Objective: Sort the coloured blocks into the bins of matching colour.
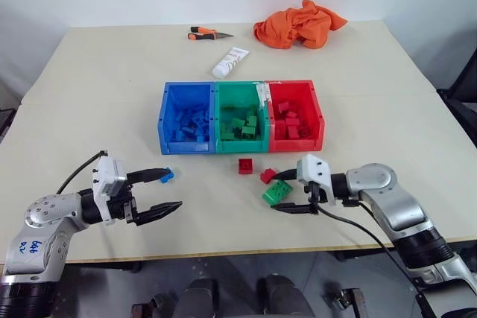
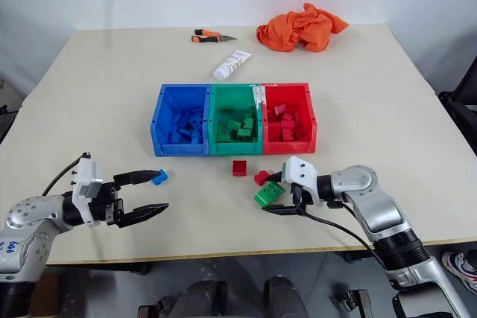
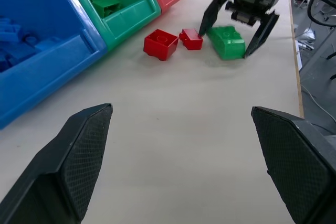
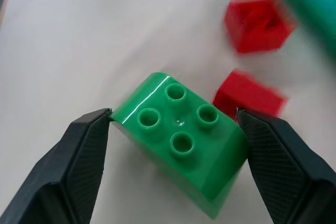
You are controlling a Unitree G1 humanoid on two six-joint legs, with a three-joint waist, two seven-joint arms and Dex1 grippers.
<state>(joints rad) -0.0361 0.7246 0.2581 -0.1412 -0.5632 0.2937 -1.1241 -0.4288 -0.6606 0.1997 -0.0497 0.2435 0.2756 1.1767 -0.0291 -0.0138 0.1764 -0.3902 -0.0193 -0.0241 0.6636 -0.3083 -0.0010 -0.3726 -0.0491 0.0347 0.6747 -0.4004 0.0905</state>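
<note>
My right gripper [image 2: 267, 196] is shut on a green block [image 4: 181, 135], one finger against each side, near the table's front. Two red blocks [image 1: 245, 165] [image 1: 267, 176] lie on the table just beyond it, toward the bins. The blue bin [image 1: 183, 147], green bin [image 1: 240, 147] and red bin [image 1: 298, 144] stand joined in a row at the table's middle, each holding several blocks of its own colour. My left gripper [image 1: 174, 188] hangs open at the front left with nothing between its fingers. A small blue block [image 1: 167, 176] lies on the table by its far fingertip.
An orange cloth [image 1: 298, 24] lies crumpled at the back of the table. A white tube [image 1: 229, 62] and an orange-handled tool [image 1: 207, 33] lie behind the bins. The table's front edge runs just under both arms.
</note>
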